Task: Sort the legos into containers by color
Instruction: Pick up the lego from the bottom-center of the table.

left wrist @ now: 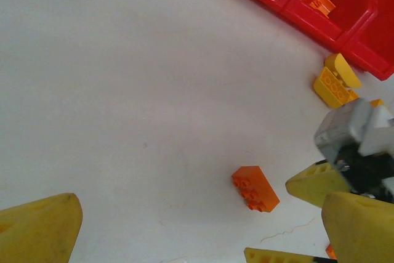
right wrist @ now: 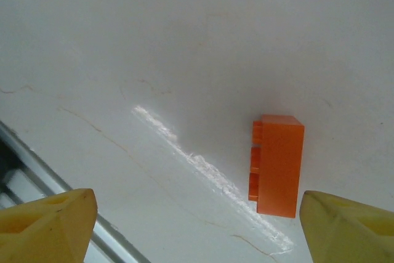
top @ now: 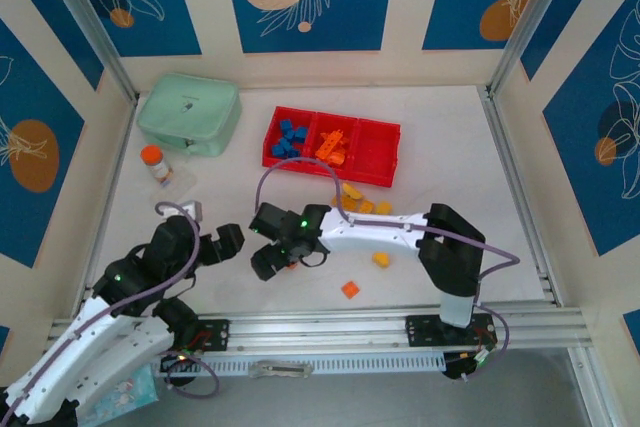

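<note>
On the near side of the white table, the right gripper hangs open and empty over a small orange plastic lego block, off-centre beside one fingertip, its long axis square to the line between the fingers.

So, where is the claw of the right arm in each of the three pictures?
Top external: the right arm's two-finger claw is left of centre, at the tip of the white forearm.
Left wrist: its yellow fingers are at the lower right.
Right wrist: the same fingers sit in both bottom corners, wide apart.
Shared landmark: the small orange plastic brick on the white table, close to the fingertips in both wrist views.
</note>
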